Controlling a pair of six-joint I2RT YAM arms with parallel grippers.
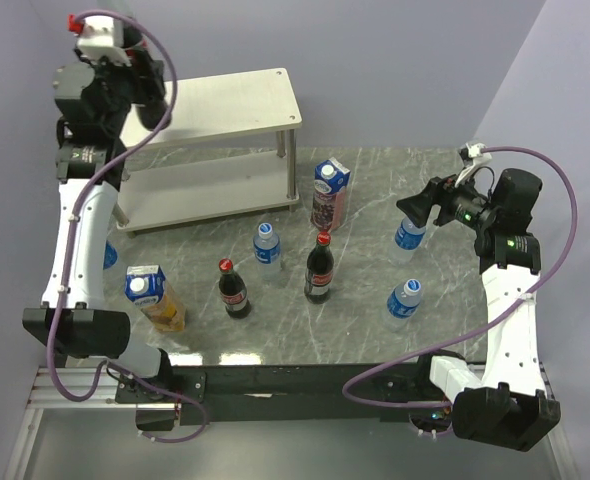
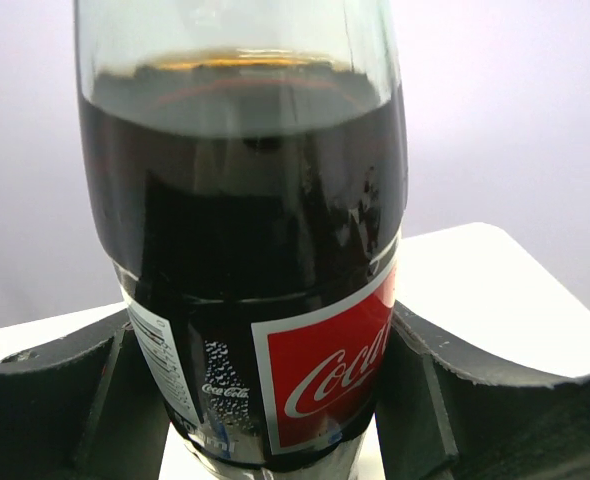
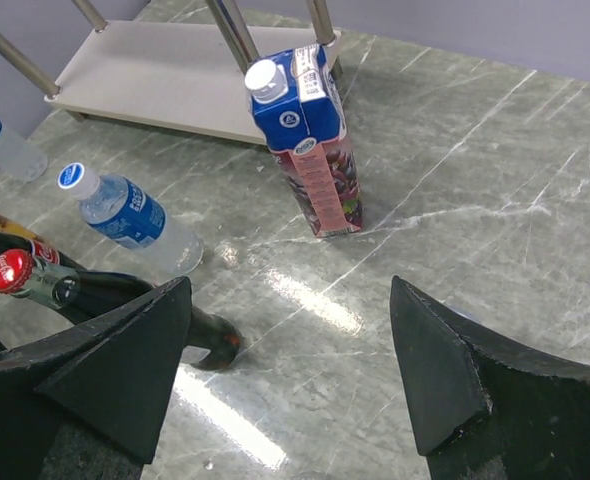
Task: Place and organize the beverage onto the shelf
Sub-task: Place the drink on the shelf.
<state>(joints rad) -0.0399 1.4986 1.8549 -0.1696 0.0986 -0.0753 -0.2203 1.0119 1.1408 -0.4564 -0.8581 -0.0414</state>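
My left gripper (image 2: 265, 400) is shut on a dark cola bottle (image 2: 245, 250) with a red label, held upright above the white top board of the shelf (image 2: 485, 300). From above, that gripper (image 1: 125, 60) is raised at the shelf's (image 1: 225, 110) left end. My right gripper (image 1: 412, 210) stands open and empty over a water bottle (image 1: 408, 237). On the table stand the purple carton (image 1: 328, 195), the yellow carton (image 1: 155, 298), two colas (image 1: 319, 268) (image 1: 233, 288) and more water bottles (image 1: 266, 243) (image 1: 403, 300).
The right wrist view shows the open right gripper (image 3: 287, 305) over bare marble, the purple carton (image 3: 313, 140) ahead, a water bottle (image 3: 130, 215) and a cola (image 3: 35, 280) to the left, and the shelf's lower board (image 3: 165, 80) behind. Lilac walls enclose the table.
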